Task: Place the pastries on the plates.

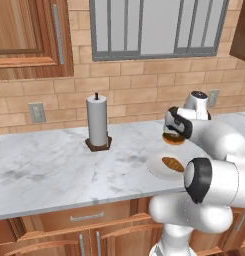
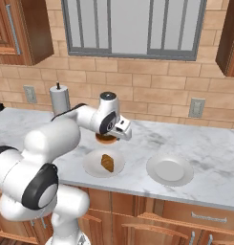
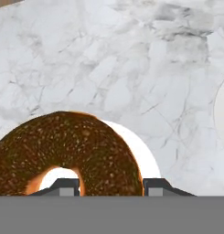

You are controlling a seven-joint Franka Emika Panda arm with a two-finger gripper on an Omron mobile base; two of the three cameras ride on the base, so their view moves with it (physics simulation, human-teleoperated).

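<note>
The glazed doughnut (image 3: 63, 153) hangs clear of the marble counter (image 1: 54, 165), pinched by its ring in the closed jaws of the gripper (image 3: 111, 187), so it can be carried across. The croissant (image 2: 107, 162) already lies on the near left plate (image 2: 92, 165). The right plate (image 2: 169, 170) is bare, probably the doughnut's destination.

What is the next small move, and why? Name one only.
Probably swing the gripper, shut on the glazed doughnut, to the robot's right, toward the empty plate. The nearer plate already holds the croissant, and the doughnut hangs close by that plate, not yet over the empty one.
</note>
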